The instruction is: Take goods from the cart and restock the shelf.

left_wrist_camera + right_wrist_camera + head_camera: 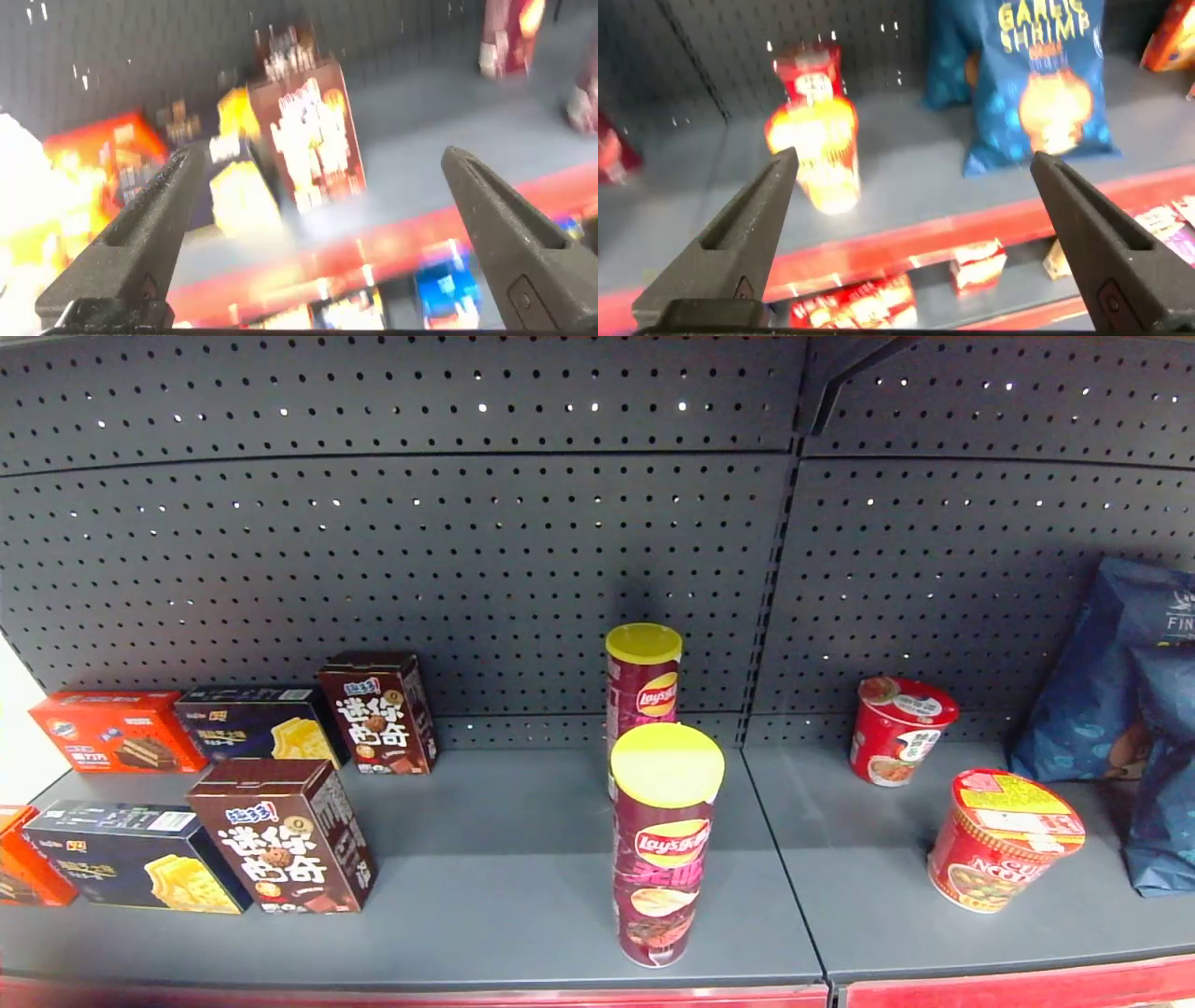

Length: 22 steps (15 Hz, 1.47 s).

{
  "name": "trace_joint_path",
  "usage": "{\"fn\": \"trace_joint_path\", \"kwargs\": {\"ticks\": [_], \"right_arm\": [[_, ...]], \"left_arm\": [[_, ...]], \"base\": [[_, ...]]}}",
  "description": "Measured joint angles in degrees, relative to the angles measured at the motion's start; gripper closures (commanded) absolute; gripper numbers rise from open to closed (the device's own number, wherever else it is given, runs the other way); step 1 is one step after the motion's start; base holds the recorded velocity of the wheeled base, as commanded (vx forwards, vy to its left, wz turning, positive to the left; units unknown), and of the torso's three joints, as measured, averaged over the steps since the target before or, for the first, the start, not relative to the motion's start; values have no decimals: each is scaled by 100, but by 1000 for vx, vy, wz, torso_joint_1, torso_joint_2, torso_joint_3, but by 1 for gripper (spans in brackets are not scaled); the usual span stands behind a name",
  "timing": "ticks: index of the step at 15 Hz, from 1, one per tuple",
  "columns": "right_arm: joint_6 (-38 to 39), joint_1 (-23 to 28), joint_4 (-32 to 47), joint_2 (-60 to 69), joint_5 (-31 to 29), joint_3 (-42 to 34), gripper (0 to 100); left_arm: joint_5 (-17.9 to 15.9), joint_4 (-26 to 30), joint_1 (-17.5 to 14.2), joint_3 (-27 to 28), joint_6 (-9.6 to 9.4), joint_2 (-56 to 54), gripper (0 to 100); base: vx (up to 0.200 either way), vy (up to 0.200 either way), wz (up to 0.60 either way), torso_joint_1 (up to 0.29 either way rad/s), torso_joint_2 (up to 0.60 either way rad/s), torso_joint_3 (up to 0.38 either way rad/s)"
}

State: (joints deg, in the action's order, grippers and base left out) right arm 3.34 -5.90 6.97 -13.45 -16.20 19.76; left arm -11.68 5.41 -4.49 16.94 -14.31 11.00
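On the grey shelf [504,859] two maroon chip cans with yellow lids stand upright in a row, one at the front [665,845] and one behind [642,683]. Brown snack boxes [285,835] [378,711], dark blue boxes [135,856] and orange boxes [117,730] sit on the left. Two red noodle cups [1004,840] [898,728] and blue snack bags [1120,709] are on the right. My left gripper [318,182] is open and empty in front of the brown box [313,140]. My right gripper [915,182] is open and empty, facing a noodle cup [817,149] and a blue bag [1046,84].
A perforated dark back panel [467,551] closes the shelf behind. A red strip [1018,985] runs along the shelf's front edge. Below it, a lower shelf holds packaged goods [976,266]. Bare shelf lies between the boxes and the cans.
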Motion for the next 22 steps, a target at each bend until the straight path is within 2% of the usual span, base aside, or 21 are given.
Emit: {"fn": "trace_joint_path", "kwargs": {"ticks": [2, 5, 6, 9, 13, 21, 22], "right_arm": [[-89, 39, -151, 435, 77, -621, 0], [-94, 52, -786, 701, 138, -1381, 0], [-78, 56, -987, 744, 156, -1674, 0], [-83, 56, -1102, 797, 360, -1932, 0], [-215, 56, -1102, 816, 490, -1960, 0], [-256, 56, -1102, 816, 471, -1966, 0], [-230, 56, -1100, 816, 477, -1966, 0]], "left_arm": [[-24, 239, -28, -249, 20, -329, 0], [-41, 27, -44, -868, 20, -516, 0], [-57, -336, -44, -1168, 121, -541, 0], [-206, -473, -33, -1482, 657, -573, 0], [-364, -473, -33, -1524, 706, -583, 0], [-378, -463, -33, -1519, 736, -579, 0], [-371, -463, -33, -1519, 750, -579, 0]], "base": [[0, 0, 0, 0, 0, 0], [0, 0, 0, 0, 0, 0], [0, 0, 0, 0, 0, 0], [0, 0, 0, 0, 0, 0], [0, 0, 0, 0, 0, 0], [0, 0, 0, 0, 0, 0], [0, 0, 600, 2, 7, 2]]}}
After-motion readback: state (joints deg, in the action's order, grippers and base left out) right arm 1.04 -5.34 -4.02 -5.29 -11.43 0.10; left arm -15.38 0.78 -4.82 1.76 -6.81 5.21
